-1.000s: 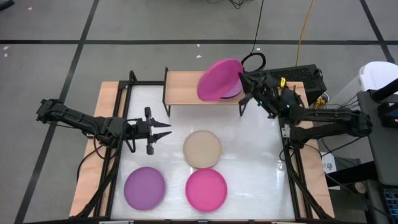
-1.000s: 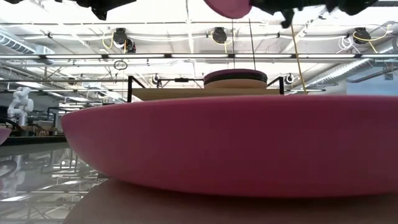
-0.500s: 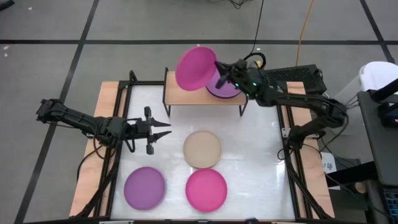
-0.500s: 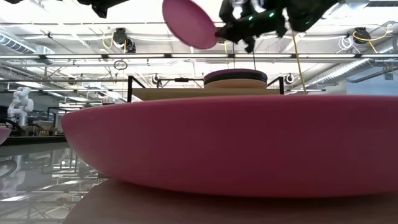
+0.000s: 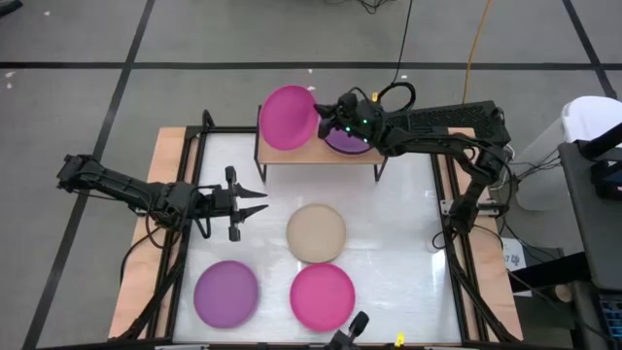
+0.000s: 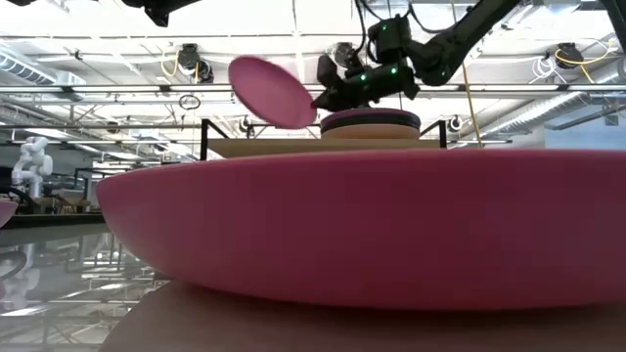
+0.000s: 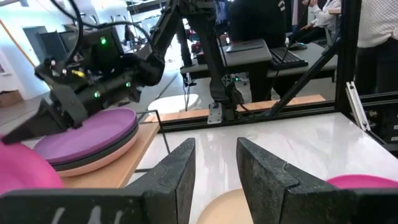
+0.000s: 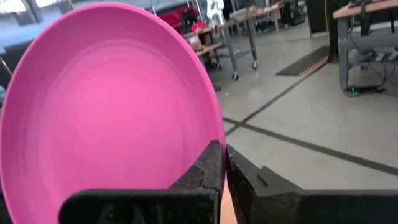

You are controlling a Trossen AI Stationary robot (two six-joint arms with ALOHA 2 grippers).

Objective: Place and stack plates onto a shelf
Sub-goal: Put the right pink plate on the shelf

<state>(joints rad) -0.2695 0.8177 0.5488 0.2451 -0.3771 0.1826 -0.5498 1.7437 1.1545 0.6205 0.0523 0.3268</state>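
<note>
Right arm carrying a plate over the shelf's empty half; left arm waiting.

High view: right gripper point(image 5: 322, 119) pinches the rim of a round magenta matte plastic plate point(image 5: 288, 117) over the left half of the low light-wood shelf point(image 5: 282, 153), beside the purple-topped plate stack point(image 5: 350, 143). Left gripper point(image 5: 251, 203) idles, fingers spread, nothing held.
Low view: plate tilted, clear of the board, likely to start a second pile.
Right wrist view: fingers closed on the plate's edge.
</note>
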